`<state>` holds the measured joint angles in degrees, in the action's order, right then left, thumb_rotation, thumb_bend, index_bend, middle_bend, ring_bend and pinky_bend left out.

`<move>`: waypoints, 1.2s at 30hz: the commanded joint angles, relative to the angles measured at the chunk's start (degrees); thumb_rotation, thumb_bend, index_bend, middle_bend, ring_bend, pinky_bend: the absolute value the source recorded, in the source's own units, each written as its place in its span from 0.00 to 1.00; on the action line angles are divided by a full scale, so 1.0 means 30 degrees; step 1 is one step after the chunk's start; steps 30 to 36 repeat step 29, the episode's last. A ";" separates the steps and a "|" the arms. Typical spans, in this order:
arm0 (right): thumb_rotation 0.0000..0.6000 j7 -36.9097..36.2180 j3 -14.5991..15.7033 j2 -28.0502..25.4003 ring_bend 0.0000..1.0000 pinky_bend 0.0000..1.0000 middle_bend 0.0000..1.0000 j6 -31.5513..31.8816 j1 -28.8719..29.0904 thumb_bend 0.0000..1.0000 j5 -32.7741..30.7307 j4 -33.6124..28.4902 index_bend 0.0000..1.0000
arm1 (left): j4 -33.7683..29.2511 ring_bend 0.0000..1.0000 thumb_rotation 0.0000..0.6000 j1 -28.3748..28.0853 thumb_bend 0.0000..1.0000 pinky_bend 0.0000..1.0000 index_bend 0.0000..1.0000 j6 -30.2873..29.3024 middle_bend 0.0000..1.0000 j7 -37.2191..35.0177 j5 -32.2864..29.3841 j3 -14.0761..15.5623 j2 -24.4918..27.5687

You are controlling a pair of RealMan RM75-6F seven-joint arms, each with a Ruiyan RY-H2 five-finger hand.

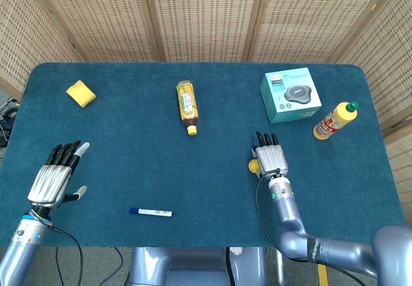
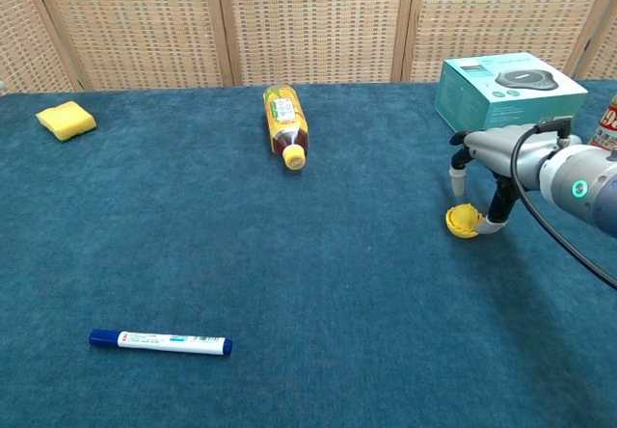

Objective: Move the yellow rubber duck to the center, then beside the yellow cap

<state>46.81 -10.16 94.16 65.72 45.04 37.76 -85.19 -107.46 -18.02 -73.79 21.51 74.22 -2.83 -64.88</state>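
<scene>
The yellow rubber duck [image 2: 464,222] sits on the blue table cloth [image 1: 129,163] right of the middle, below the right hand [image 2: 492,158]; in the head view most of it [image 1: 254,166] shows at the hand's left edge. The right hand [image 1: 270,159] hovers palm down over the duck with its fingers pointing down around it; one fingertip [image 2: 494,224] is just beside or touching the duck's right side, and the thumb tip hangs just above it, so I cannot tell whether the duck is gripped or let go. Further out, a bottle [image 1: 187,107] lies on its side near the table's middle, its yellow cap [image 2: 294,159] pointing toward the robot; its label is yellow and green, the writing too small to read. Behind the right hand stands a teal box [image 2: 506,88] with a round dark device pictured on its lid, and right of it an upright yellow bottle [image 1: 334,122] with a red label, print unreadable. A blue marker [image 2: 159,341] with a white label lies near the front left, a yellow sponge [image 1: 81,93] at the far left corner. The left hand [image 1: 55,175] hovers at the left edge, palm down, fingers spread and holding nothing.
</scene>
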 commanded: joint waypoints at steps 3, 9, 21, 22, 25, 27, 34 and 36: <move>1.00 0.0113 0.0036 -0.0251 0.00 0.00 0.00 0.0184 -0.0104 0.16 0.0021 -0.0385 0.30 | -0.0016 0.00 1.00 0.0040 0.26 0.00 0.00 -0.0047 0.00 -0.0058 0.0076 0.0005 0.0039; 1.00 -0.0478 0.0080 -0.1053 0.00 0.00 0.00 0.0994 -0.0562 0.16 0.1120 -0.1471 0.25 | 0.0075 0.00 1.00 0.0088 0.26 0.00 0.00 -0.0118 0.00 -0.0141 0.0126 -0.0028 0.0036; 1.00 -0.7401 0.3376 -0.4752 0.00 0.00 0.00 0.5496 -0.5368 0.11 0.9393 -0.4283 0.04 | 0.0135 0.00 1.00 0.0510 0.25 0.00 0.00 -0.0873 0.00 0.0108 0.0275 0.0022 -0.0327; 1.00 -0.8158 0.3762 -0.4965 0.00 0.00 0.00 0.5964 -0.5885 0.10 1.0134 -0.4055 0.02 | 0.0144 0.00 1.00 0.0592 0.25 0.00 0.00 -0.0984 0.00 0.0149 0.0308 0.0065 -0.0383; 1.00 -0.9711 0.4587 -0.5409 0.00 0.00 0.00 0.6955 -0.7026 0.09 1.1690 -0.3408 0.00 | 0.0173 0.00 1.00 0.0838 0.24 0.00 0.00 -0.1274 0.00 0.0286 0.0485 0.0258 -0.0531; 1.00 -1.0519 0.4985 -0.5655 0.00 0.00 0.00 0.7645 -0.7715 0.09 1.2510 -0.3070 0.00 | 0.0191 0.00 1.00 0.1017 0.24 0.00 0.00 -0.1466 0.00 0.0416 0.0639 0.0428 -0.0630; 1.00 -1.1197 0.5307 -0.5839 0.00 0.00 0.00 0.8322 -0.8367 0.09 1.3227 -0.2752 0.00 | 0.0191 0.00 1.00 0.1218 0.24 0.00 0.00 -0.1680 0.00 0.0526 0.0838 0.0618 -0.0709; 1.00 -1.1197 0.5307 -0.5839 0.00 0.00 0.00 0.8322 -0.8367 0.09 1.3227 -0.2752 0.00 | 0.0191 0.00 1.00 0.1218 0.24 0.00 0.00 -0.1680 0.00 0.0526 0.0838 0.0618 -0.0709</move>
